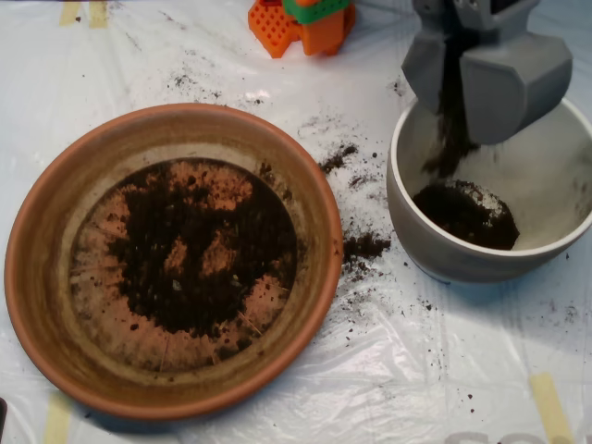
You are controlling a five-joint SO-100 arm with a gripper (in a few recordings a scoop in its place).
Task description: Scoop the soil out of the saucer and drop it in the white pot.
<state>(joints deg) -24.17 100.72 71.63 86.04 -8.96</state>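
The grey end effector (pixel 455 79) hangs at the upper right, its two clamshell halves parted by a narrow dark gap, pointing downward from the arm above.

I see the saucer (pixel 55 305) blocking most of the left, 7 to 11 o'clock. White pot (pixel 444 254) stands at 3 o'clock, my hand (pixel 450 88) over its rim, halves parted. Narrow gap between the two, littered with soil (pixel 365 245). Orange and green blocks (pixel 301 23) sit at 12. Surface (pixel 444 370) open from 4 to 6.
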